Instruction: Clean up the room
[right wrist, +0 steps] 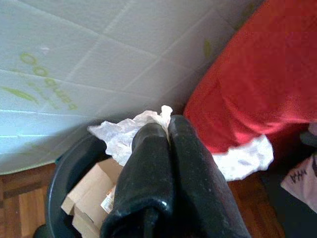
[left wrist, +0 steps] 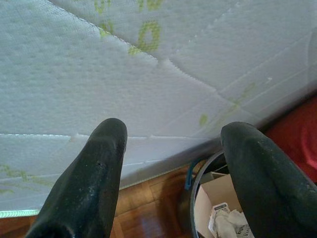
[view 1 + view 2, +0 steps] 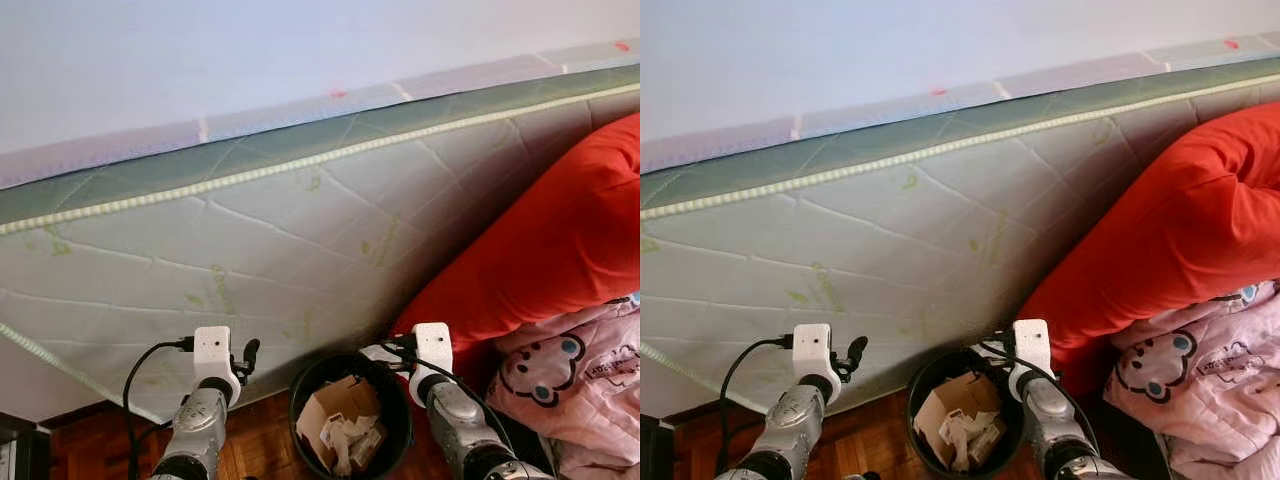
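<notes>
A black round waste bin [image 3: 296,396] stands on the wooden floor against a leaning mattress, holding a cardboard box [image 3: 334,402] and crumpled paper [image 3: 346,440]. My right gripper [image 1: 168,130] is shut on a crumpled white wrapper [image 1: 120,137] and hovers over the bin's right rim [image 1: 58,173]. In the eye view that gripper [image 3: 384,352] sits just left of a red cushion. My left gripper [image 2: 173,133] is open and empty, raised left of the bin [image 2: 193,198], with its fingers [image 3: 248,354] close to the mattress face.
A quilted white and green mattress [image 3: 300,250] leans on the wall right behind the bin. A large red cushion [image 3: 545,260] and pink cartoon-print bedding [image 3: 580,385] crowd the right side. Wooden floor [image 3: 262,432] shows at the left, with a dark object [image 3: 18,452] in the corner.
</notes>
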### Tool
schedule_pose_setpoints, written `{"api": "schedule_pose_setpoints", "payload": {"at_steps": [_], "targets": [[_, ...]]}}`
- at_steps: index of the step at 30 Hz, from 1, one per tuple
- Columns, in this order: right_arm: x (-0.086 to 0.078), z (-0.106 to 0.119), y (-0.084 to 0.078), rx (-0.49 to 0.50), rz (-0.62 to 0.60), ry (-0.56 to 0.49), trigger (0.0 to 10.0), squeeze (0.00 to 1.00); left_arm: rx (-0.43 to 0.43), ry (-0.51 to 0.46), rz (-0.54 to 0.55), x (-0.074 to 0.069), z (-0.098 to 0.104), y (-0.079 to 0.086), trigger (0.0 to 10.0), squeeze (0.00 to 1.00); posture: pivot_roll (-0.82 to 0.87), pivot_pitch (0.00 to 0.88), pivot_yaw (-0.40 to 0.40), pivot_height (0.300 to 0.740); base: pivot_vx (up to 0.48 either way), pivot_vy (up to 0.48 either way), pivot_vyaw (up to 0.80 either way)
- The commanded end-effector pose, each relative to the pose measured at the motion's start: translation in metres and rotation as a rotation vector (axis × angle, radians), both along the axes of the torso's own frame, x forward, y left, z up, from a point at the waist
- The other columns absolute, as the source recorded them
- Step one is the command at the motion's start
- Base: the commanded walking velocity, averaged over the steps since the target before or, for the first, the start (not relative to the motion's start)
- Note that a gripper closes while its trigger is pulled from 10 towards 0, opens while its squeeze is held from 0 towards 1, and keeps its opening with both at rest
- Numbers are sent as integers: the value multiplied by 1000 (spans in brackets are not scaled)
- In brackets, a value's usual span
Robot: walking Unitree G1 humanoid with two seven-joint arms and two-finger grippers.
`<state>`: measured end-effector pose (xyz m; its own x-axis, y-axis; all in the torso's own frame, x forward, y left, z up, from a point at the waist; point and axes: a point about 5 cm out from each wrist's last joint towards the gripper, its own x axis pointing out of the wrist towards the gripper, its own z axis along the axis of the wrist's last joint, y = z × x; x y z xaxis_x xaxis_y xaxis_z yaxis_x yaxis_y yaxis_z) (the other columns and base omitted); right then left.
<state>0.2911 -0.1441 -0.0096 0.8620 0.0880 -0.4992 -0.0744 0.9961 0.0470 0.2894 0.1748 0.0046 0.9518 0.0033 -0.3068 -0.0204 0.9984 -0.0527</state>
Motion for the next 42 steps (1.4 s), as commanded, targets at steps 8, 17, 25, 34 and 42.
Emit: {"api": "schedule_pose_setpoints", "payload": {"at_steps": [8, 17, 25, 34, 42], "targets": [[-6, -5, -13, -35, -56, 22, 10000, 675, -16, 22, -14, -6, -6, -3, 10000, 0, 111, 209, -75, 740, 0, 0, 0], [-6, -6, -10, -13, -33, 25, 10000, 1000, -16, 30, -16, -7, -7, -2, 10000, 0, 111, 212, -71, 740, 0, 0, 0], [-8, -8, -6, 23, -14, 41, 10000, 1000, -15, 33, -17, -7, -8, -2, 10000, 0, 110, 211, -71, 740, 0, 0, 0], [-19, -18, 1, 57, 37, 100, 10000, 1000, -13, 40, -24, -7, -8, -2, 10000, 0, 109, 213, -70, 740, 0, 0, 0], [-30, -27, -5, 31, 21, 144, 10000, 0, -10, 84, -21, -12, -14, 0, 10000, 0, 102, 209, -68, 740, 0, 0, 0]]}}
